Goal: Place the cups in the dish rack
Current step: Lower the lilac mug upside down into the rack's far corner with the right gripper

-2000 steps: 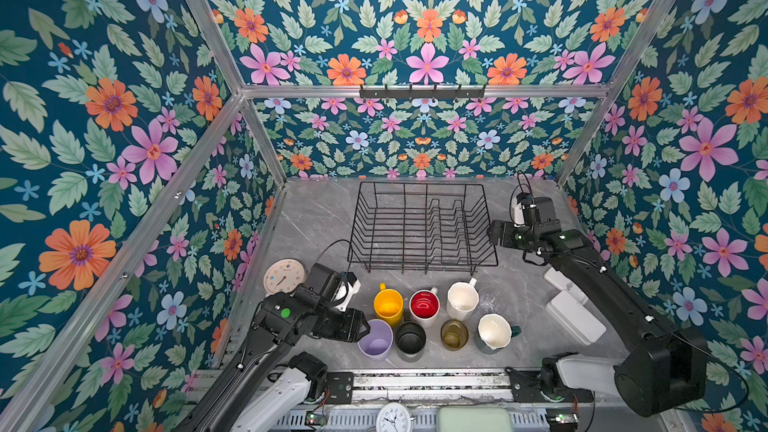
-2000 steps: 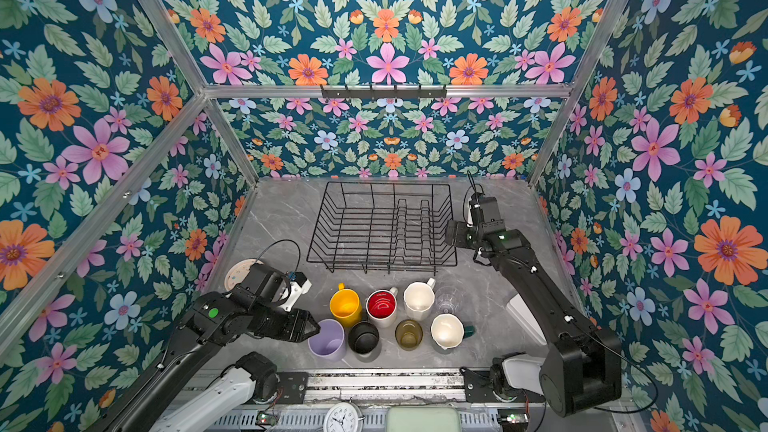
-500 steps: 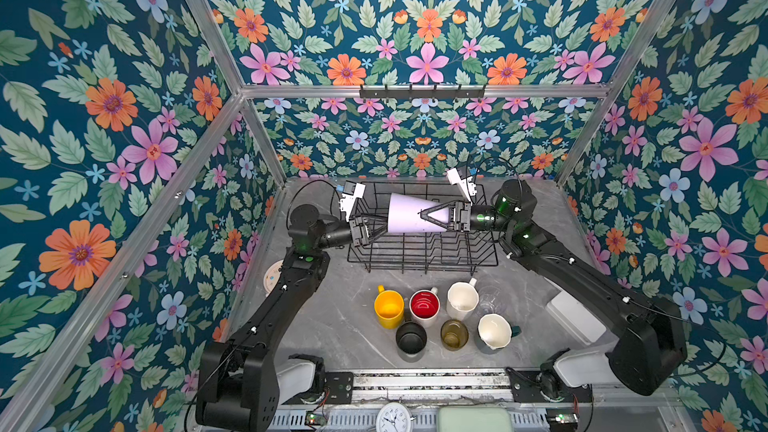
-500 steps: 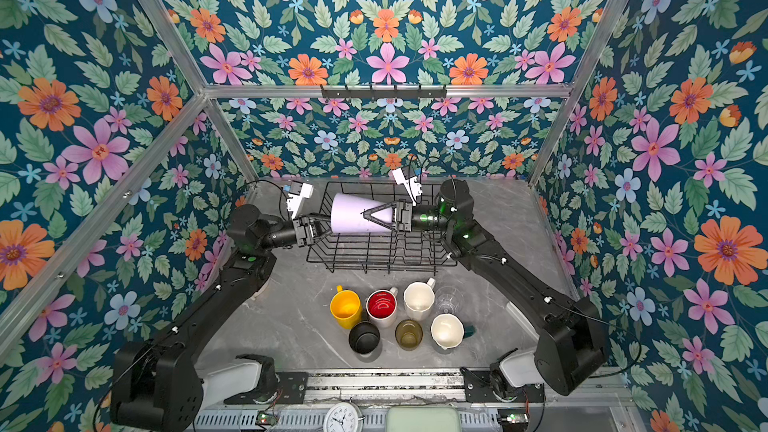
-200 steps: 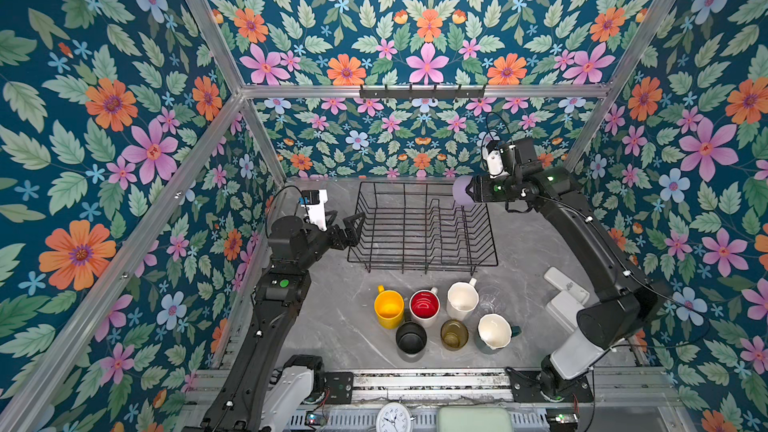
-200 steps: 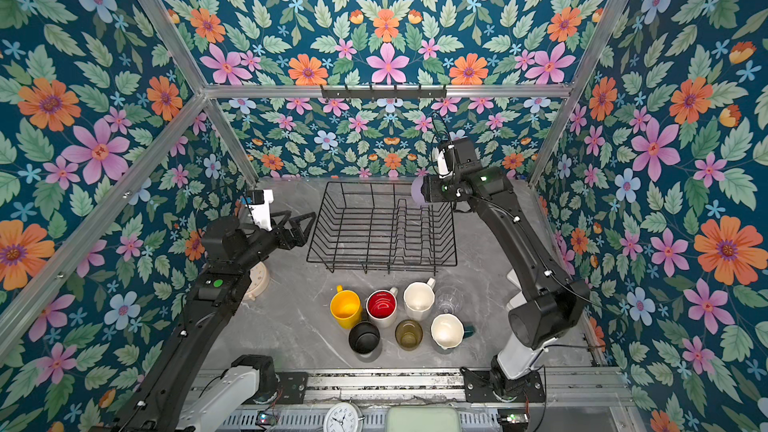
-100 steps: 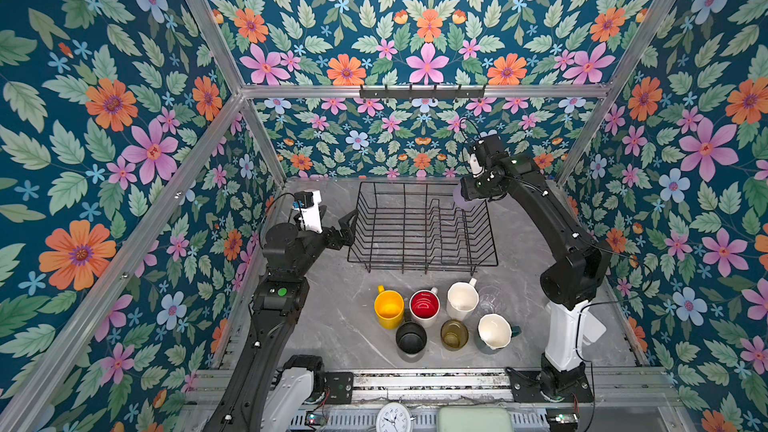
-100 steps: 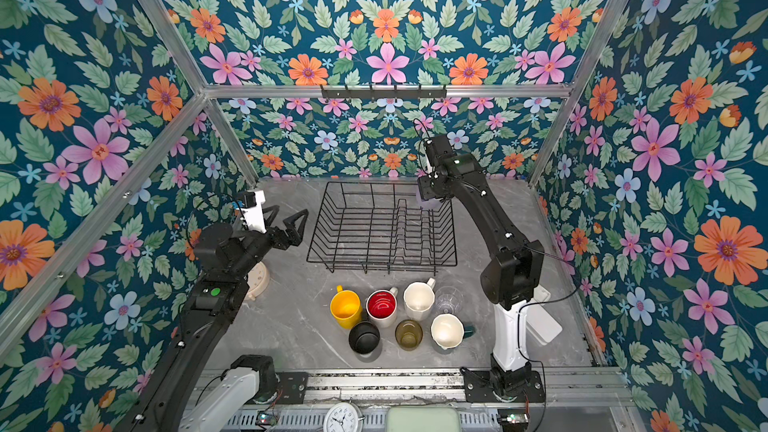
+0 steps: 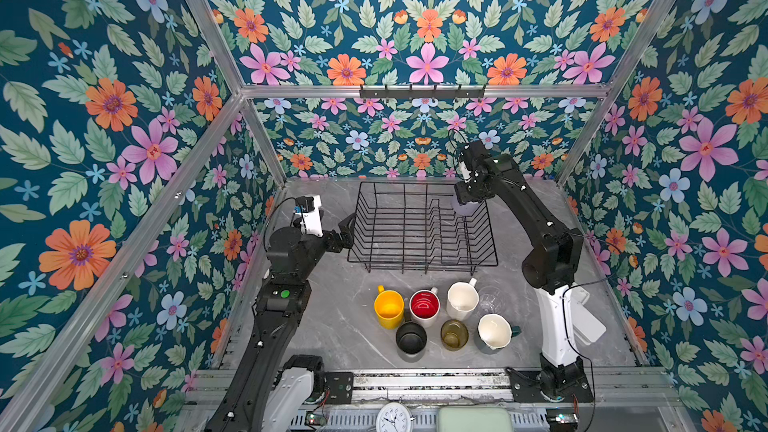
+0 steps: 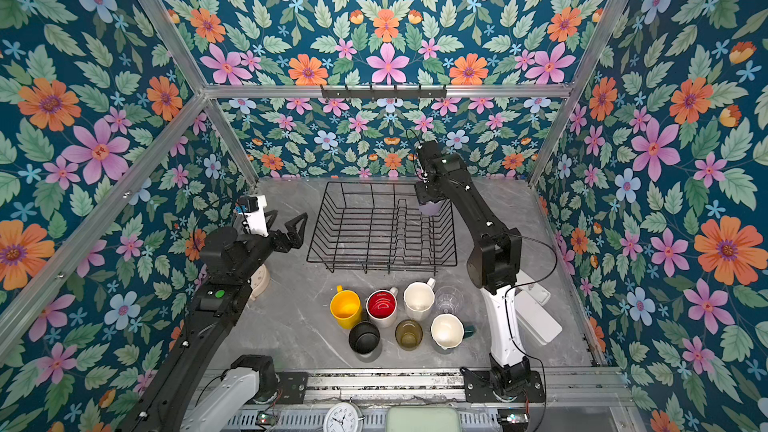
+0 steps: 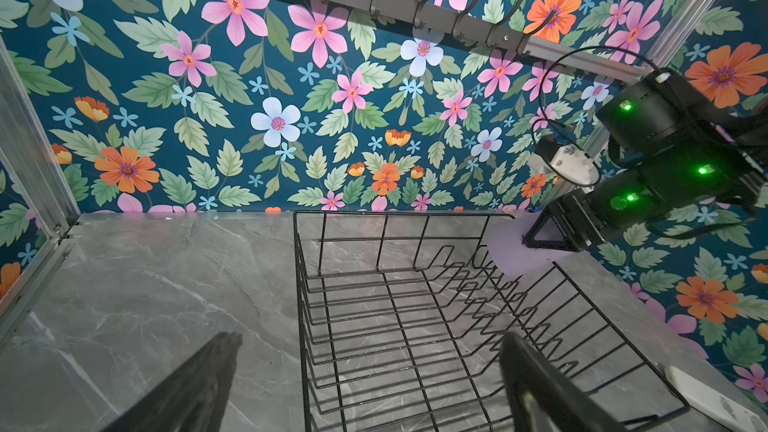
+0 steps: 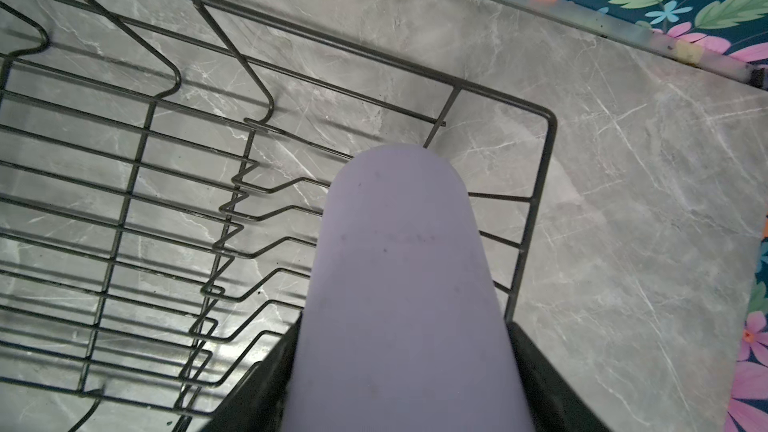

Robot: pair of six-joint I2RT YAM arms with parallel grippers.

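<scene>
The lilac tumbler point(image 12: 399, 284) hangs lengthwise from my right gripper point(image 12: 403, 384), clamped between both fingers. It is above the far right corner of the dish rack point(image 9: 415, 224), just right of the prong row (which end points down I cannot tell). To do this well, I judge I should lower it straight into that corner, clear of rim wire and prongs, and release only once it rests on the floor wires. The other cups point(image 9: 424, 305) sit clustered on the surface point(image 9: 332, 326) in front of the rack. My left gripper point(image 10: 289, 218) hovers wide and empty beside the rack's left side.
</scene>
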